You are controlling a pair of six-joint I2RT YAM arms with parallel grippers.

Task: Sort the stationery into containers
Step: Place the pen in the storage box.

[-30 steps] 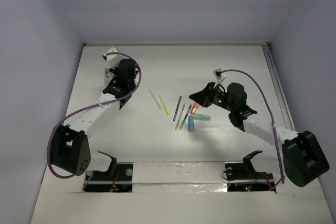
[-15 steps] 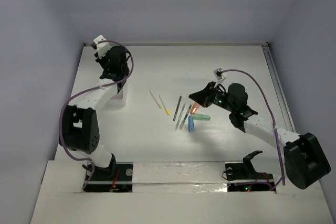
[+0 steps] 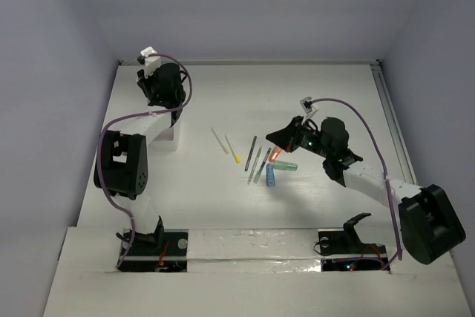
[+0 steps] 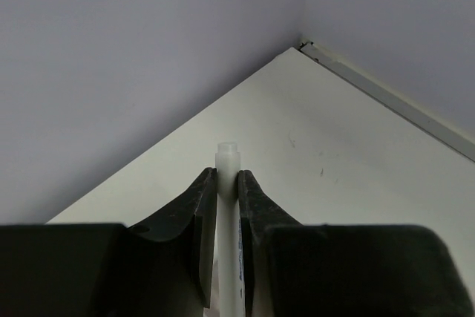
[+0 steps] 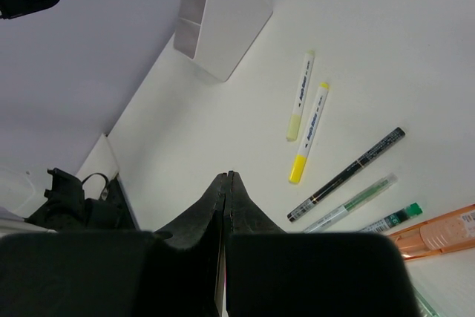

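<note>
Nothing here that I can truly read. The white stick (image 4: 228, 157) clamped in my left pincer (image 4: 226, 177) bears a line of tiny blue print, too small to make out. The pale-yellow-tipped stick (image 5: 299, 96) and the bright-yellow-tipped stick (image 5: 310, 133) carry dark lettering, and the orange marker (image 5: 438, 234) has a printed label — all illegible.

Top external: fixed high behind both arm bases (image 3: 349, 243), looking down and forward across the whole white table (image 3: 312, 94). Left wrist: tight along the left gripper (image 4: 227, 180), facing a table corner and walls (image 4: 111, 72). Right wrist: tight along the right gripper (image 5: 226, 180), tilted down; shared with the top view, two yellow-ended sticks (image 5: 310, 133) and the white organizer box (image 5: 230, 24)
</note>
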